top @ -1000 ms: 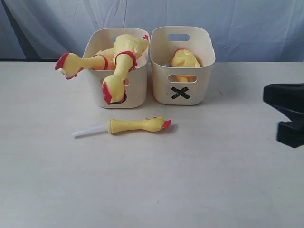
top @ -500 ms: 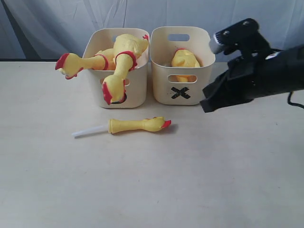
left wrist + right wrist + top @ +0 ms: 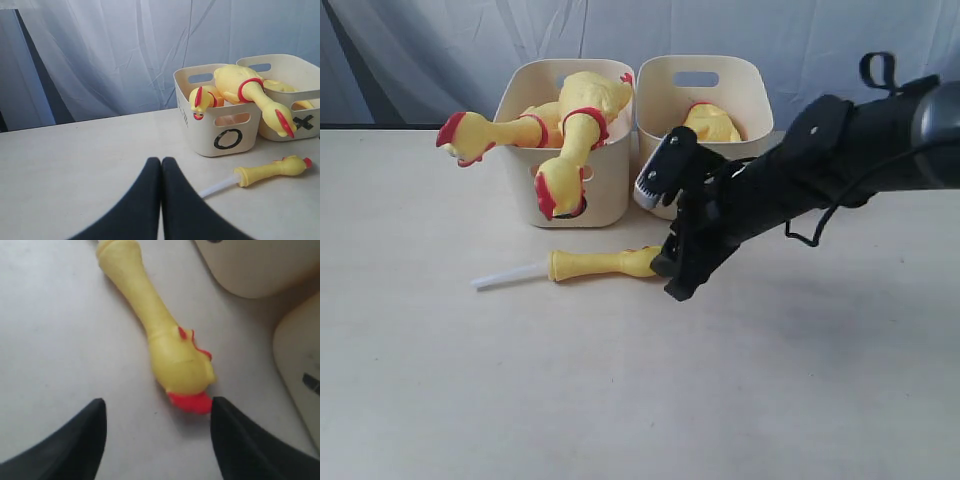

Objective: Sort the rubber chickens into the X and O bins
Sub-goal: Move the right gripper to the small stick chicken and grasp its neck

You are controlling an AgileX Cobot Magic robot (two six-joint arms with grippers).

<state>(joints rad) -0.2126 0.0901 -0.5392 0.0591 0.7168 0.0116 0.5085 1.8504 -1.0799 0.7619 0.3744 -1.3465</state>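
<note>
Right wrist view: the right gripper (image 3: 159, 405) is spread wide over the head end of the slim chicken (image 3: 165, 345), which lies flat on the worktop (image 3: 50, 340).

Nearest, the two dark fingers stand either side of the red beak without touching it. The toy looks light, soft and squashy, so it should give under the fingers and may squirm out if pinched at the tapered beak. The thicker yellow neck just behind the comb seems the safer hold, and its white stick (image 3: 505, 277) looks too thin and slick. Just beyond it stand the O bin (image 3: 610, 180), with two bigger chickens (image 3: 585, 105) draped over its rim, and the X bin (image 3: 760, 110), holding one chicken (image 3: 710, 122). The left gripper (image 3: 161, 161) is pressed closed and empty, well apart from the toy.
</note>
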